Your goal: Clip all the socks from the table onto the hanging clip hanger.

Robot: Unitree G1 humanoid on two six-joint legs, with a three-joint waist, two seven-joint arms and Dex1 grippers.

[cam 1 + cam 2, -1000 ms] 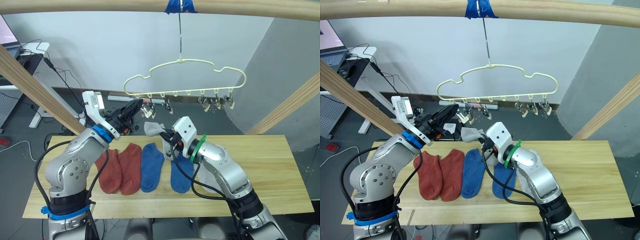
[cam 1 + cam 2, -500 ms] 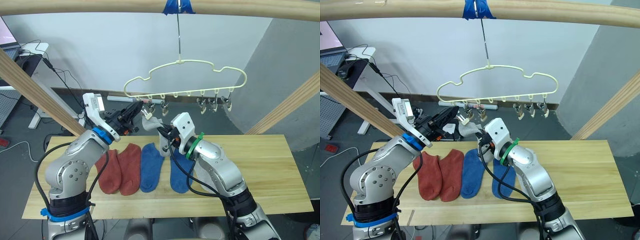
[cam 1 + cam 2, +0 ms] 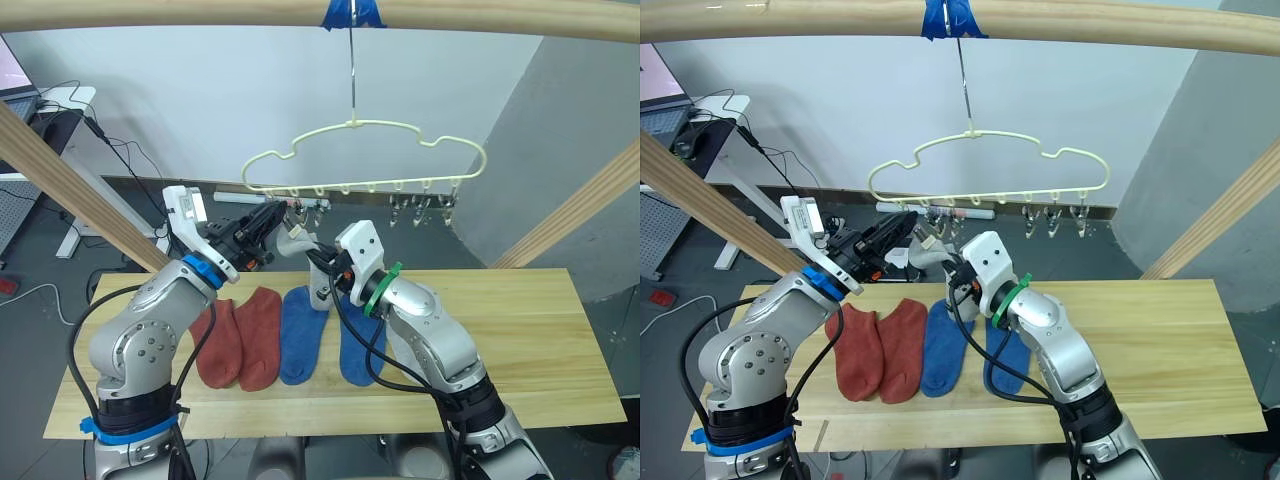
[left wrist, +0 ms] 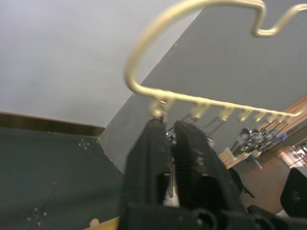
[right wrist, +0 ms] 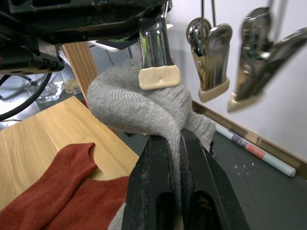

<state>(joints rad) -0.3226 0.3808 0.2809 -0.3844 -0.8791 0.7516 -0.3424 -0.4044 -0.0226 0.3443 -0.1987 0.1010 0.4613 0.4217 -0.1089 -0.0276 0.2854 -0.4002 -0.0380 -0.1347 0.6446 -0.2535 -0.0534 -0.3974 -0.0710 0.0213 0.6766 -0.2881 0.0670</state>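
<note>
A grey sock (image 5: pixel 144 108) is being lifted higher than a second ago by the right pincer (image 5: pixel 175 143), clenched on the knit, and is now being pressed up against the end clip (image 5: pixel 156 52) of the clip hanger (image 3: pixel 365 150). That clip is being squeezed by the left pincer (image 4: pixel 170 143), clenched around it. Clipping is being judged imminent but not done. Two rust-red socks (image 3: pixel 243 335) and two blue socks (image 3: pixel 303 335) are still lying on the tabletop (image 3: pixel 540 330).
</note>
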